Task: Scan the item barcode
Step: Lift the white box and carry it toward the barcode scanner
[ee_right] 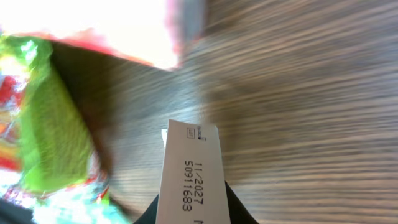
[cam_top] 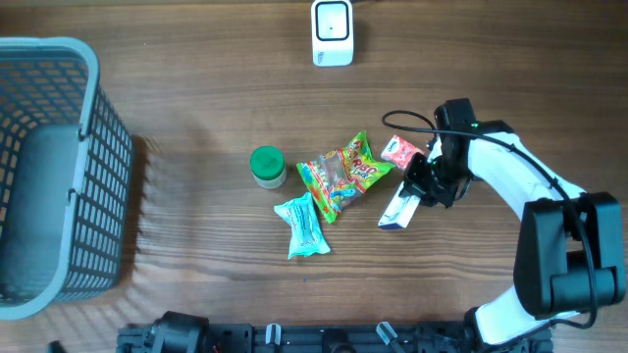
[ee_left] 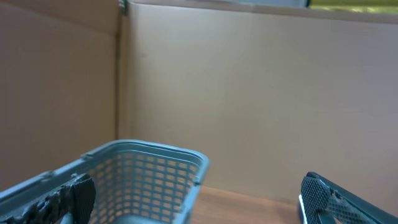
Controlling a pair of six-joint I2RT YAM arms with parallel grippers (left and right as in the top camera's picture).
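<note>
White packet (ee_right: 191, 163), bottom cropped, stands pinched by right pincer (ee_right: 194, 208).

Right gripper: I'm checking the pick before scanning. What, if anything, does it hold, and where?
The white packet, pinched near one end between the jaws of the right gripper.

On my bench (cam_top: 196, 275) I recorded: grey basket (cam_top: 110, 196) at left, white scanner (cam_top: 332, 32) at far edge; centrally a green-lidded jar (cam_top: 267, 166), candy bag (cam_top: 341, 175), teal packet (cam_top: 302, 226), pink packet (cam_top: 400, 151), white sachet (cam_top: 397, 209).
</note>
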